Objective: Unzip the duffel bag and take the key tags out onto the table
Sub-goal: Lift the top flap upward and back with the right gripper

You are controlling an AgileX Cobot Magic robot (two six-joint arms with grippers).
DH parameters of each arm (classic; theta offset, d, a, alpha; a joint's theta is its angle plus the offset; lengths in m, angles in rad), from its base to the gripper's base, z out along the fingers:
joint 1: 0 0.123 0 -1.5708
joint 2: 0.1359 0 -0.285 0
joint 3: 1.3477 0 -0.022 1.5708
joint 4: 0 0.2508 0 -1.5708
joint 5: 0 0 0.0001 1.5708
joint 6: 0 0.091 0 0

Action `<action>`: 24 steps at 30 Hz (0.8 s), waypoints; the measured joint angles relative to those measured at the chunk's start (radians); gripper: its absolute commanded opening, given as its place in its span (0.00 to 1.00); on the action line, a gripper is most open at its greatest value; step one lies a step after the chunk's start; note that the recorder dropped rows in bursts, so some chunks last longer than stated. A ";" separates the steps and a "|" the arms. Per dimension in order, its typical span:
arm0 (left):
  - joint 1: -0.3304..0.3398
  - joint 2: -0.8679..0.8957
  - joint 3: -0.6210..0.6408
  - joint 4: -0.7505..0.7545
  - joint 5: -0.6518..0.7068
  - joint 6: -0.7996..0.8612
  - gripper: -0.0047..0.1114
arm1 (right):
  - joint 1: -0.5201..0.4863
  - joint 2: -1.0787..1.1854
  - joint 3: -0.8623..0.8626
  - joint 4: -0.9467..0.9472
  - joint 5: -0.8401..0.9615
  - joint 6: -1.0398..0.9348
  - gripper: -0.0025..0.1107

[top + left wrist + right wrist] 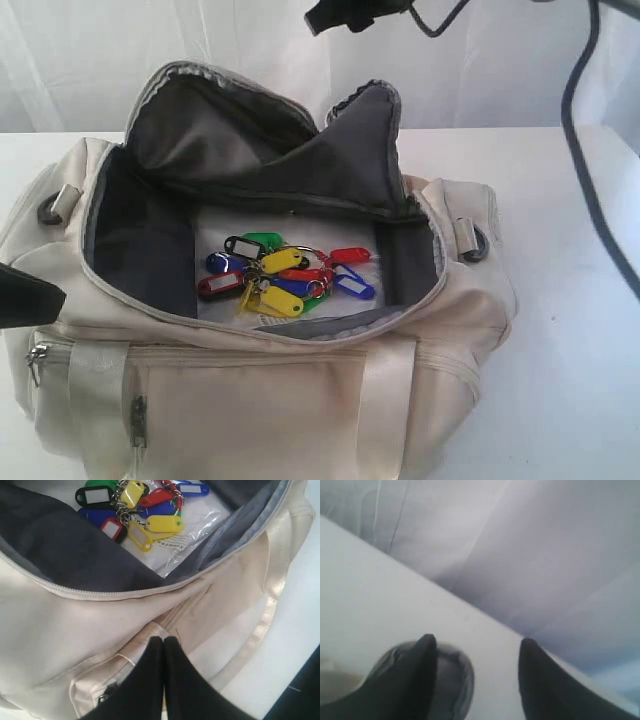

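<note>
The cream duffel bag (250,400) stands unzipped on the white table (560,350), its grey-lined flap (330,150) thrown back. The bright key tags (285,275) lie in a bunch on the bag's floor; the left wrist view also shows the key tags (135,510) past the open zipper edge. My left gripper (163,641) is shut with nothing seen between its fingers, just over the bag's front side by a satin handle strap (150,632). It enters the exterior view as a black shape (25,295) at the bag's left end. My right gripper (477,642) hangs open high behind the bag, above the flap's tip (455,677).
A clear plastic sleeve (195,535) with a printed label lies under the tags. A dark cable (590,180) hangs down at the right. A white curtain (80,60) closes off the back of the table. Dark metal rings (475,245) sit at the bag's ends.
</note>
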 measured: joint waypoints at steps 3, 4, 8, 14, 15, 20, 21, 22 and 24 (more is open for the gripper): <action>0.000 0.000 0.000 0.000 0.004 0.000 0.04 | -0.004 -0.019 -0.001 0.183 0.165 -0.172 0.11; 0.000 0.000 0.000 -0.002 0.004 0.000 0.04 | -0.004 -0.019 -0.002 0.247 0.214 -0.262 0.04; 0.000 0.000 0.000 -0.004 0.007 0.005 0.04 | -0.006 -0.012 -0.002 0.634 0.454 -0.610 0.02; 0.000 0.000 0.000 -0.004 0.012 0.011 0.04 | 0.000 0.063 -0.005 0.959 0.476 -0.815 0.02; 0.000 0.000 0.000 -0.004 0.012 0.011 0.04 | 0.000 0.080 -0.005 0.964 0.449 -0.822 0.02; 0.000 0.000 0.000 -0.004 0.012 0.011 0.04 | 0.000 0.181 -0.005 0.956 0.195 -0.788 0.02; 0.000 0.000 0.000 -0.004 0.012 0.011 0.04 | 0.000 0.194 -0.005 0.944 0.154 -0.776 0.02; 0.000 0.000 0.000 -0.004 0.012 0.011 0.04 | 0.000 0.203 -0.005 0.930 0.108 -0.759 0.02; 0.000 0.000 0.000 -0.004 0.012 0.013 0.04 | 0.000 0.209 -0.005 0.895 0.048 -0.730 0.02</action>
